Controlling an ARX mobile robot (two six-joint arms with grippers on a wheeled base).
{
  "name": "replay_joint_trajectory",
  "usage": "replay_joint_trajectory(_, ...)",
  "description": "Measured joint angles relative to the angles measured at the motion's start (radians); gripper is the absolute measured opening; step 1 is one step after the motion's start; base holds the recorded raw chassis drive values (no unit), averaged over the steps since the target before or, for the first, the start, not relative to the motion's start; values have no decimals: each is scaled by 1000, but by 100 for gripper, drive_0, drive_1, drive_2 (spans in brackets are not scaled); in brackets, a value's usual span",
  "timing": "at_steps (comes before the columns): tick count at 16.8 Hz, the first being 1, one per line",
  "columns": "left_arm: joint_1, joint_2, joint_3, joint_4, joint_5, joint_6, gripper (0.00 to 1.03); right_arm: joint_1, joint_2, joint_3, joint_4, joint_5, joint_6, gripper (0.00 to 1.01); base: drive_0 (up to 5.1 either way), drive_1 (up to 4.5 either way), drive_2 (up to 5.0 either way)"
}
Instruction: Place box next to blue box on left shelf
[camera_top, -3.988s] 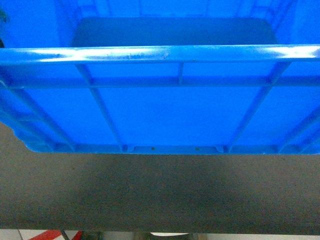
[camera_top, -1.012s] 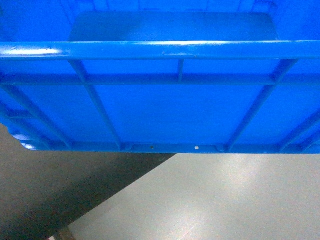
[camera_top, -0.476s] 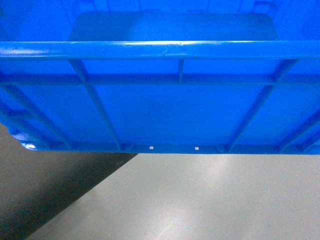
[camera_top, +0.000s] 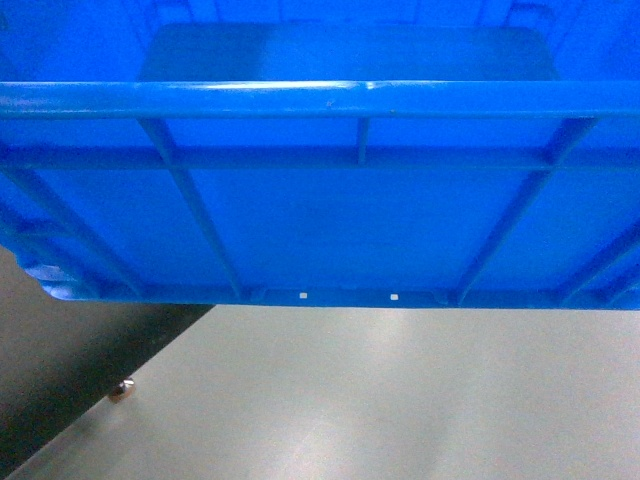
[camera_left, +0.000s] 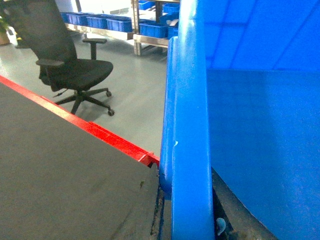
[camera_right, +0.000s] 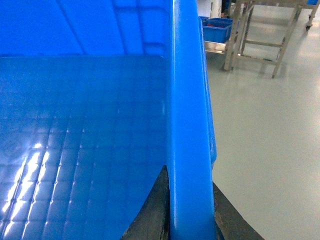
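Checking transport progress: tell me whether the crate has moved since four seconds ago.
Yes. The crate has left the dark table, which receded to the lower left; grey floor now lies beneath.

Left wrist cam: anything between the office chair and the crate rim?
Bare grey floor only, in the left wrist view: nothing stands between the black office chair and the crate rim. The red-edged dark surface lies nearer the camera.

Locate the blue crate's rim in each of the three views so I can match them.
Head: the box rim runs as a horizontal bar across the upper frame, ribbed wall below.
Left wrist: the rim stands as a vertical bar right of centre, dark end effector fingers straddling it.
Right wrist: the rim is vertical at centre, likewise straddled.
Shared landmark: the grey floor.
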Motion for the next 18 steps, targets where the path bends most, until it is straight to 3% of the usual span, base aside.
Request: replay_joint_trajectory(18, 0, 0, 0, 2, -2, 1, 15, 0, 0, 0, -2, 0, 0, 8, -152, -152, -152)
